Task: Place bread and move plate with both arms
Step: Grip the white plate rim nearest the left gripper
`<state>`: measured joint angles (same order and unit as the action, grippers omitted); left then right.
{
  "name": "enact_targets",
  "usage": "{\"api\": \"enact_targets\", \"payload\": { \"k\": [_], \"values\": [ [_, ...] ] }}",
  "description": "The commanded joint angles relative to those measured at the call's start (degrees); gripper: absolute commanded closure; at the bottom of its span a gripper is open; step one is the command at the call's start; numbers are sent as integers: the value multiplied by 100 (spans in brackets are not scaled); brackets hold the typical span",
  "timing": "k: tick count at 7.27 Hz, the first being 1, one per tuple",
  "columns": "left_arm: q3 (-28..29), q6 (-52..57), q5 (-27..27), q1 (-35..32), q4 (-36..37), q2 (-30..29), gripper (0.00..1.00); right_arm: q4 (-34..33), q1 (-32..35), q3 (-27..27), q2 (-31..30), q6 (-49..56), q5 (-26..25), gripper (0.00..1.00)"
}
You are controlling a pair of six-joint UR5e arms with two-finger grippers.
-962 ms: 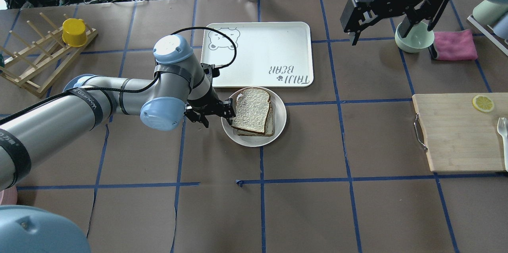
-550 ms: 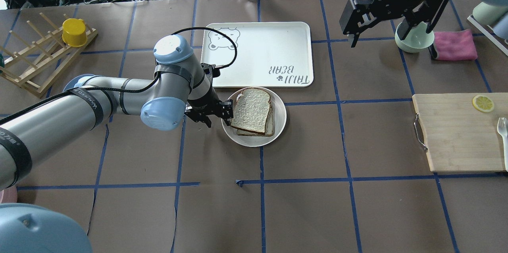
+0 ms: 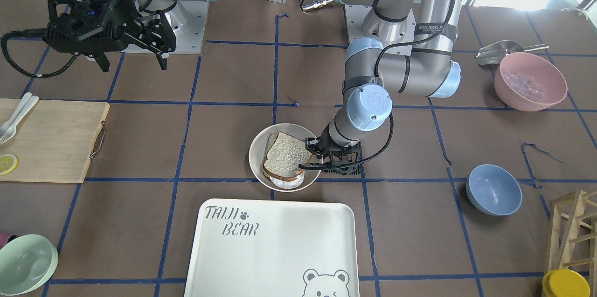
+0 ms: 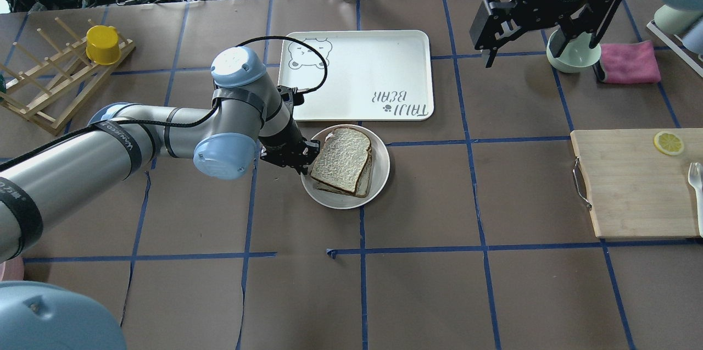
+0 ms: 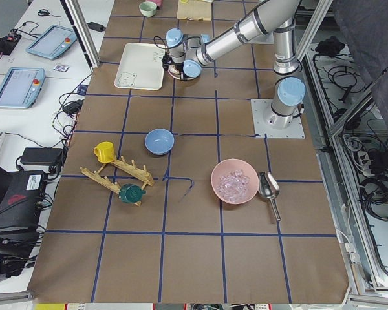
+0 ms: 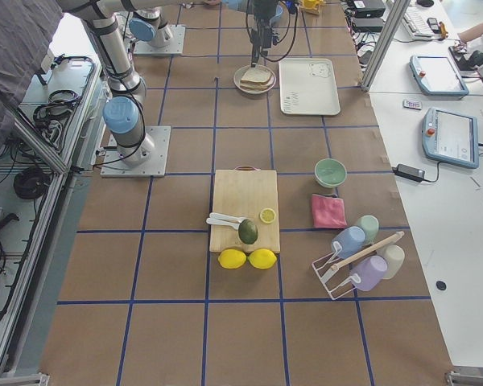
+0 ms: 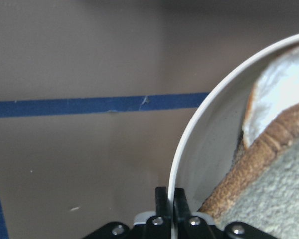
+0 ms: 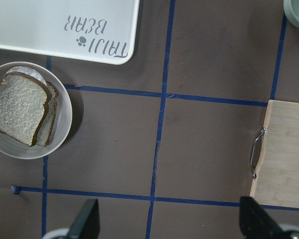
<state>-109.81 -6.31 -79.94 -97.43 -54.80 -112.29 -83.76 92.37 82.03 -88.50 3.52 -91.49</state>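
Sliding is the main risk here: the bread (image 4: 340,159) lies loose on a thinner slice (image 4: 367,174) inside the plate (image 4: 339,200), and the left gripper (image 4: 305,155) has just a thin pinch on the rim, with the jaws nearly shut, one finger inside and one outside. A one-sided lift could tip the plate, spill both slices, or let the rim slip free. The bread's crust sits just beside the inner finger, perhaps touching. The plate stands near the bear tray (image 4: 357,72). The right gripper (image 4: 540,49) hangs well apart, wide open and holding nothing.
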Motion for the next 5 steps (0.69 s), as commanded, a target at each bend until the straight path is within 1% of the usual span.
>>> {"api": "enact_targets", "payload": {
  "k": [1, 2, 3, 4, 5],
  "values": [
    [-5, -2, 66, 283, 22, 127, 100, 0, 0, 6, -1, 0, -1, 0],
    [-14, -132, 475, 425, 14, 189, 100, 0, 0, 6, -1, 0, 8, 0],
    [38, -421, 619, 435, 31, 216, 100, 0, 0, 6, -1, 0, -1, 0],
    [317, -606, 655, 435, 49, 190, 100, 0, 0, 6, -1, 0, -1, 0],
    [677, -660, 838, 435, -47, 102, 100, 0, 0, -3, -1, 0, -1, 0]
  ]
}}
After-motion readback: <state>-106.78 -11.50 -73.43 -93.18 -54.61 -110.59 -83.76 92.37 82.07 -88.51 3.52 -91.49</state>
